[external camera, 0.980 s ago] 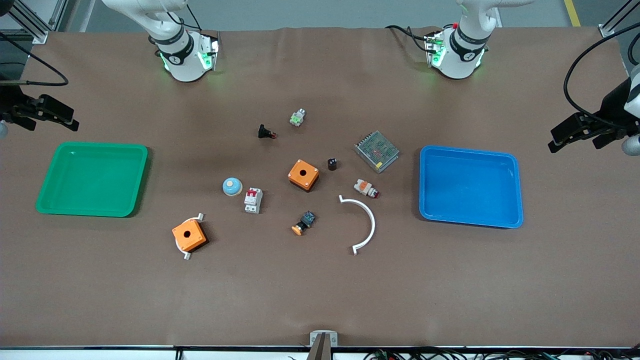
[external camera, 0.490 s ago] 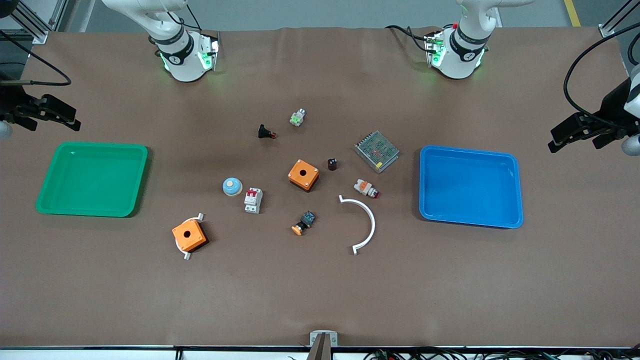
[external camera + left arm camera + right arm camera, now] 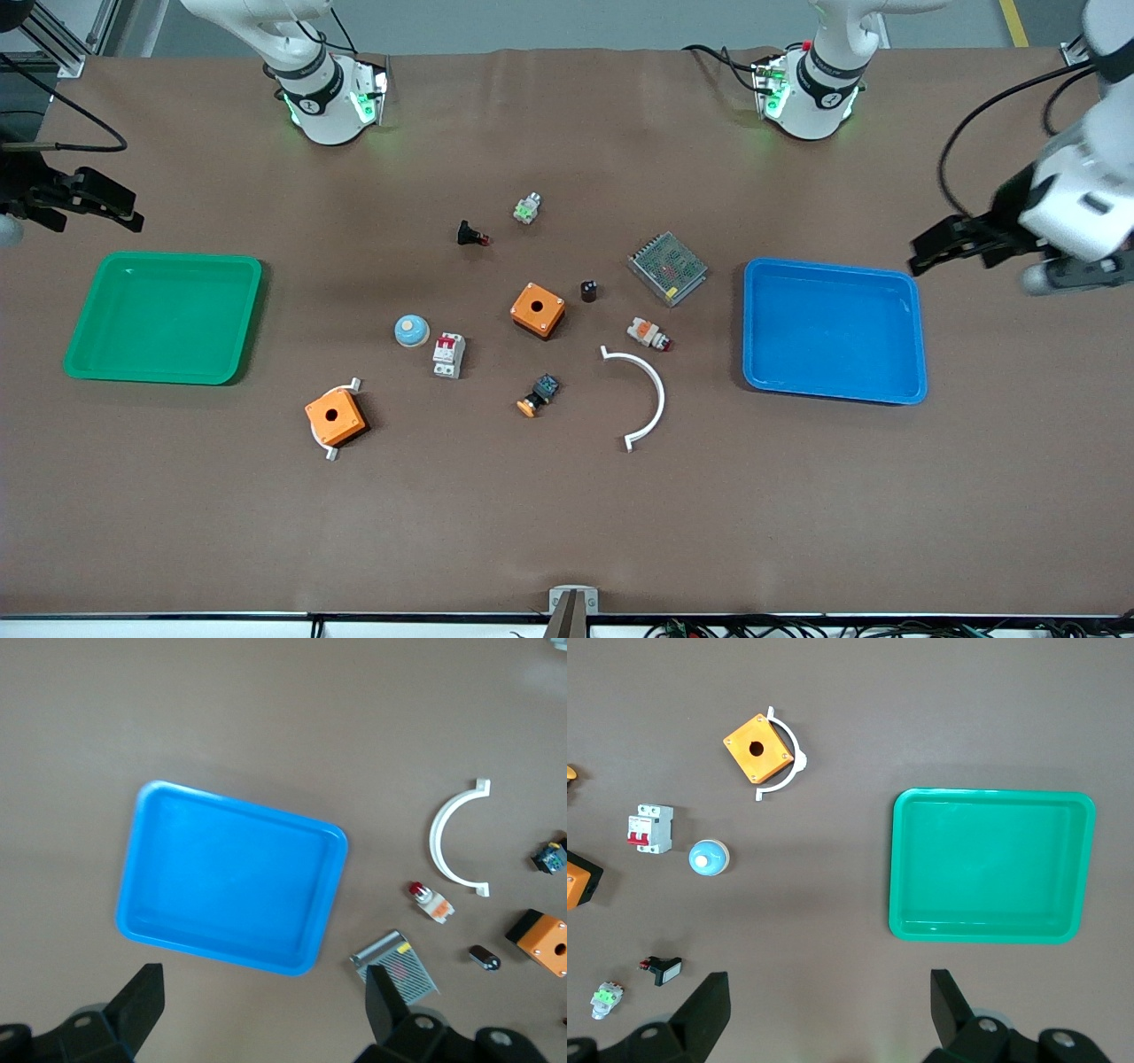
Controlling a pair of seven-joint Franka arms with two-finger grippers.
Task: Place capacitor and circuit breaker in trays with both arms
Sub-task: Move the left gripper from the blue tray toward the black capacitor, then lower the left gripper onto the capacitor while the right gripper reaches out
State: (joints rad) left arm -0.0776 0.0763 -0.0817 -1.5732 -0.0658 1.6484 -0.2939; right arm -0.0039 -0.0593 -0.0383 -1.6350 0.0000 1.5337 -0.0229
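While both arms hang high with fingers spread and empty, the left gripper (image 3: 926,252) sits beside the blue tray (image 3: 912,292), away from the capacitor (image 3: 588,291). The right gripper (image 3: 111,211), above the green tray (image 3: 248,310), is the one closer to the circuit breaker (image 3: 448,354).

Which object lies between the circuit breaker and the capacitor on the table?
In the front view, an orange box sits between the circuit breaker and the capacitor.

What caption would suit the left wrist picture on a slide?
Open left gripper hangs above the table by the blue tray, capacitor farther off.
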